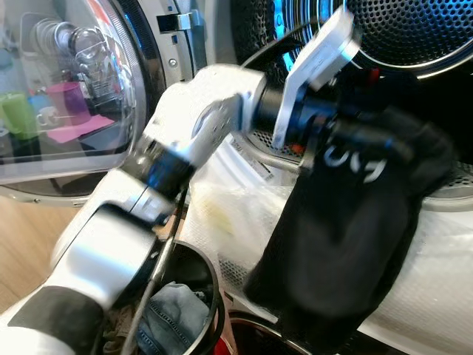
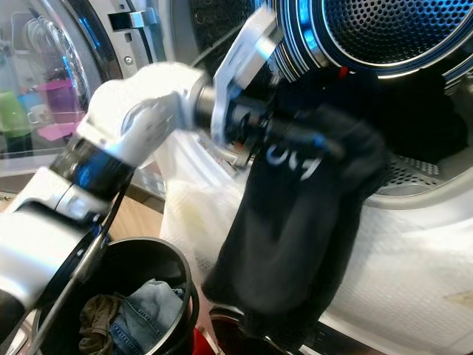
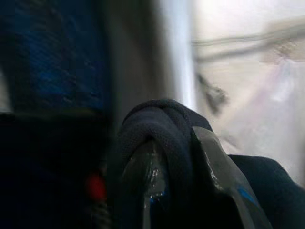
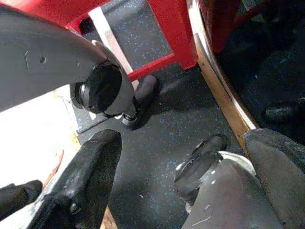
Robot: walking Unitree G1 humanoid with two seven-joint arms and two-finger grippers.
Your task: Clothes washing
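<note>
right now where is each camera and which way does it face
Left eye: on the head, facing down at the drum; left arm carries a black garment.
Right eye: beside it, same scene, plus the basket.
Left wrist: along the left gripper, shut on the garment.
Right wrist: faces the floor; open right gripper.

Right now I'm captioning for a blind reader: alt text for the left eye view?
The left gripper holds a black garment at the washing machine's open drum. Below stands a black basket with jeans inside.
</note>
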